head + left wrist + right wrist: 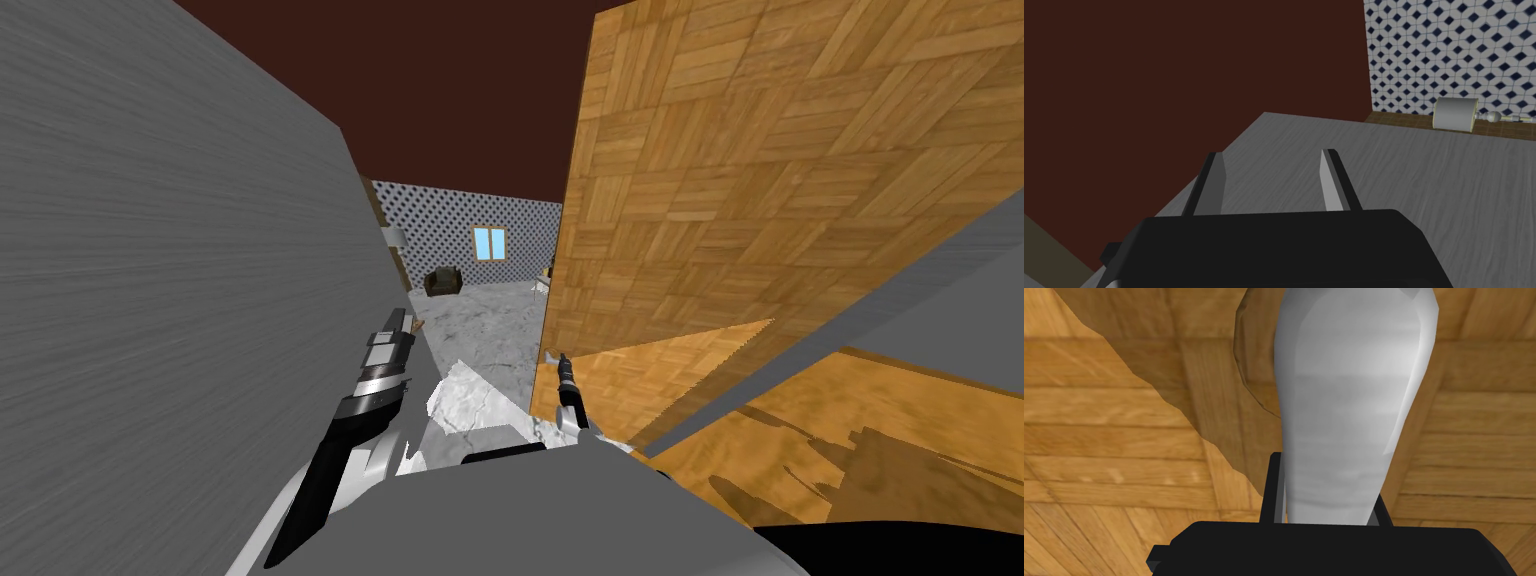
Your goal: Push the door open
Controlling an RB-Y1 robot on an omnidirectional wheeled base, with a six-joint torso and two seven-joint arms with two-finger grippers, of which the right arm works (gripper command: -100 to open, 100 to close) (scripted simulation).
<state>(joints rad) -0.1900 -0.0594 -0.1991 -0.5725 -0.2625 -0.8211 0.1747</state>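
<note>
The door is a wood parquet panel to my right, swung partly open, with a gap to the room beyond at its left edge. My right gripper is at the door's left edge. In the right wrist view its fingers press the sides of a pale grey door handle that stands off the parquet face, so the right gripper is shut on it. My left gripper hangs beside the grey wall. It is open with nothing between its fingers.
Through the gap lies a room with a marbled floor, a dark armchair, a small window and a patterned wall. A lamp with a pale shade stands past the grey wall's end. The ceiling is dark red.
</note>
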